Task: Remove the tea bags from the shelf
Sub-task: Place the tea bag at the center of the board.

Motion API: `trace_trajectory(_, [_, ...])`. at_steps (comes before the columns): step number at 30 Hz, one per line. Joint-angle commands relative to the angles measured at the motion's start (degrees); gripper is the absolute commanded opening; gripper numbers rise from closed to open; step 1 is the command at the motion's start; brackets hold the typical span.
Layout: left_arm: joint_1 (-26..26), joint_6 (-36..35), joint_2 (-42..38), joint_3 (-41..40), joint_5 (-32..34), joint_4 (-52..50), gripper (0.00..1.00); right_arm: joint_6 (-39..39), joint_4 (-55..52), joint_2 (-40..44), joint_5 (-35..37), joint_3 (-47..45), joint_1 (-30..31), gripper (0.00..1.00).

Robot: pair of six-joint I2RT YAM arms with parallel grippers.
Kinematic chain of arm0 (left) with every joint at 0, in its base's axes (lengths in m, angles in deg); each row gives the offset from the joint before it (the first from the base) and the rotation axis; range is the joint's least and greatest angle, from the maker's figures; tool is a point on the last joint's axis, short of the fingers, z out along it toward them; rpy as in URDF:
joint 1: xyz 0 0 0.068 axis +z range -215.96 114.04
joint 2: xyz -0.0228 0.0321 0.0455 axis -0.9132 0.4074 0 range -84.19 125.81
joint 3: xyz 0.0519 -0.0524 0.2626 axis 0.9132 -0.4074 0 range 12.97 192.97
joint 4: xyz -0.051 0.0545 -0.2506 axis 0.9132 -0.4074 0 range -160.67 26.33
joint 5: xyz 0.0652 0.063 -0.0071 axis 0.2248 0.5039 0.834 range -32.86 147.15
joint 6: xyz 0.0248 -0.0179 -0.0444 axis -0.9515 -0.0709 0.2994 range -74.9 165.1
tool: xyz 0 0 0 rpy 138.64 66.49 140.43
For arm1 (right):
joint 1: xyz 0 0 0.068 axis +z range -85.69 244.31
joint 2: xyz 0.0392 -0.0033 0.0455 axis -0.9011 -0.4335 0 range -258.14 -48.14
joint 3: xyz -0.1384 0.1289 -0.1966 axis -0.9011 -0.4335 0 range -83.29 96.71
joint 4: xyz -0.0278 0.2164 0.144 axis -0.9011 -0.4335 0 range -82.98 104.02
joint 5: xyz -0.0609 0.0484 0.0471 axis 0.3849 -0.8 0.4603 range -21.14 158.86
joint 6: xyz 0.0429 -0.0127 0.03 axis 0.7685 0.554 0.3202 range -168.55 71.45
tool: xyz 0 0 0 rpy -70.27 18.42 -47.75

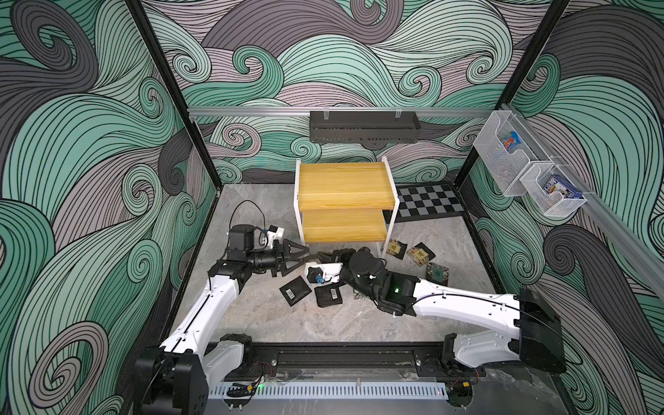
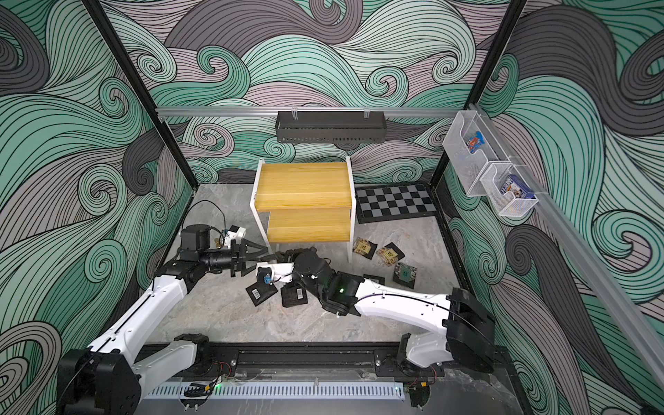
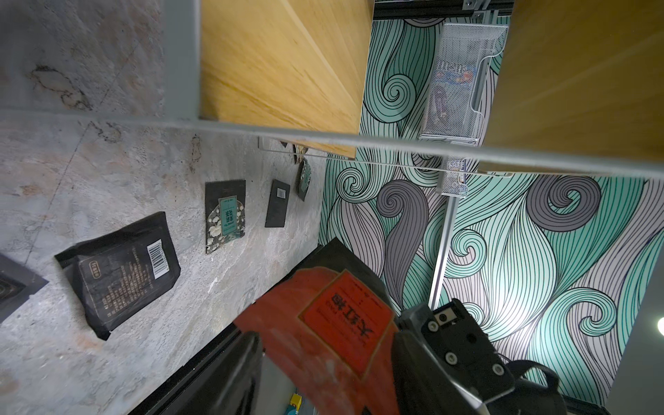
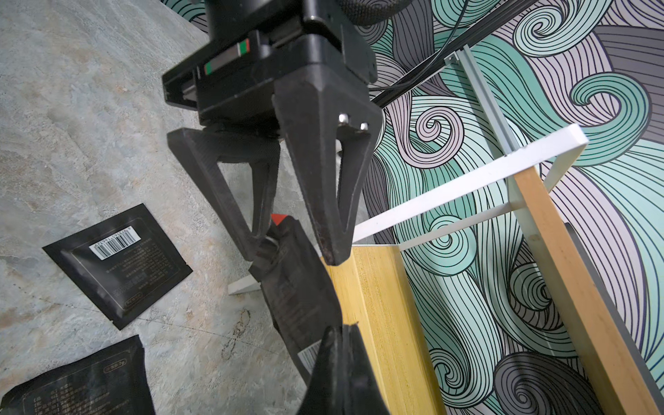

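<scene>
The shelf (image 1: 344, 187) (image 2: 303, 184) stands at the back middle, and both yellow boards look bare in both top views. Just in front of its lower board my right gripper (image 4: 341, 336) (image 1: 328, 256) is shut on one edge of a black tea bag with a red face (image 4: 298, 287) (image 3: 323, 323), held above the table. My left gripper (image 4: 294, 244) (image 3: 327, 366) (image 1: 305, 253) is open, its fingers (image 3: 431, 359) either side of that bag's other end. Several tea bags lie on the table: barcode ones (image 1: 294, 291) (image 1: 327, 295) and tan and teal ones (image 1: 395, 248) (image 1: 437, 273).
The shelf's white front leg (image 1: 381, 248) stands close beside the right wrist. A checkered mat (image 1: 427, 203) lies right of the shelf. A black wall tray (image 1: 363, 127) hangs on the back rail, with wire baskets (image 1: 503, 158) (image 1: 553, 196) on the right wall.
</scene>
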Motion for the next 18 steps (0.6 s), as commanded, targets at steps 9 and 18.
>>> trace_trajectory(9, [-0.02, -1.27, -0.67, 1.42, 0.43, -1.08, 0.62, -1.01, 4.32, 1.2, 1.58, -1.28, 0.36, 0.0])
trace_trajectory(18, [0.02, 1.53, -0.06, 0.71, 0.41, 2.99, 0.39, 1.45, 4.37, -0.24, -0.32, -1.92, 3.28, 0.0])
